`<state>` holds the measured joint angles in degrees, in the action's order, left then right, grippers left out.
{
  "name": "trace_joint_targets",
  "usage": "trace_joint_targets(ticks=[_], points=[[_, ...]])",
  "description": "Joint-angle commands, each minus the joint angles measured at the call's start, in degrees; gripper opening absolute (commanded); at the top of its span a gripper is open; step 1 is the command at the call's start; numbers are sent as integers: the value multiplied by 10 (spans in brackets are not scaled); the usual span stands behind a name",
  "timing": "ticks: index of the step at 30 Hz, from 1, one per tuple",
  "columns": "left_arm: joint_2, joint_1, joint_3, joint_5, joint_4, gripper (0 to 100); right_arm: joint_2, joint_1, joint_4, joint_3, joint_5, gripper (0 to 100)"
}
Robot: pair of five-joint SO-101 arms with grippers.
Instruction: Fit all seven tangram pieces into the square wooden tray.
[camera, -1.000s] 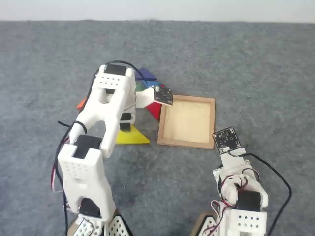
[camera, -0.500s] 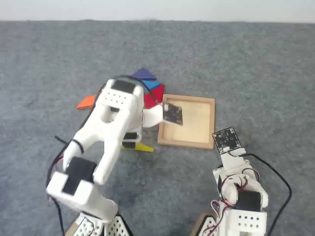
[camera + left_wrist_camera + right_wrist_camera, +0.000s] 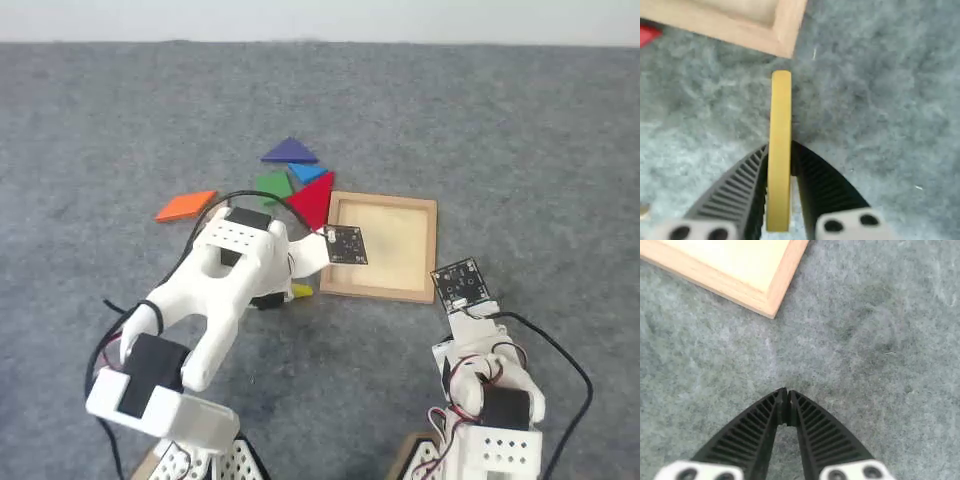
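Orange tangram piece (image 3: 186,206) lies flat, left of centre on the bench (image 3: 80,130); my left end effector (image 3: 779,150) pinches the yellow piece (image 3: 781,100) on edge, just off the near-left corner of the wooden tray (image 3: 378,291); my right end effector (image 3: 788,405), closed and empty, hangs by its near-right corner.

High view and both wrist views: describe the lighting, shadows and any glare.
High view: soft, even light, no glare on the wooden tray, only faint shade on the carpet under the left arm. Left wrist view: the yellow piece in the left gripper casts a dim shadow on the carpet beside it. Right wrist view: no hard shadows, a slightly darker patch beyond the right gripper.
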<state>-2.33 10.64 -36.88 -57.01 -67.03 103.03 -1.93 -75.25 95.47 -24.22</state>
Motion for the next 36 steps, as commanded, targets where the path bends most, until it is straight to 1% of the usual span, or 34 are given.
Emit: trace_joint_targets(ticks=[1, 4, 6, 10, 13, 15, 17, 20, 22, 27, 29, 32, 36], points=[[13, -7, 4, 18, 11, 11, 8, 2, -1, 10, -4, 8], [13, -7, 28, 65, 3, 11, 8, 2, -1, 10, -4, 8], [13, -6, 60, 103, -18, 11, 8, 2, -1, 10, -4, 8], [13, -1, 144, 230, -61, 11, 8, 2, -1, 10, -4, 8], [6, 0, 204, 333, -65, 11, 8, 2, -1, 10, -4, 8], [6, 17, 230, 385, -64, 11, 8, 2, -1, 10, -4, 8], [5, 49, 247, 429, -63, 11, 8, 2, -1, 10, -4, 8], [5, 99, 252, 516, -22, 11, 8, 2, -1, 10, -4, 8], [-3, 119, 251, 566, 18, 11, 8, 2, -1, 10, -4, 8], [-88, 128, 255, 642, 115, 12, 8, 2, -1, 10, -4, 8], [-133, 126, 267, 658, 144, 12, 8, 2, -1, 10, -4, 8], [-198, 126, 308, 662, 145, 12, 8, 2, -1, 10, -4, 8], [-244, 124, 379, 665, 97, 12, 8, 2, -1, 10, -4, 8]])
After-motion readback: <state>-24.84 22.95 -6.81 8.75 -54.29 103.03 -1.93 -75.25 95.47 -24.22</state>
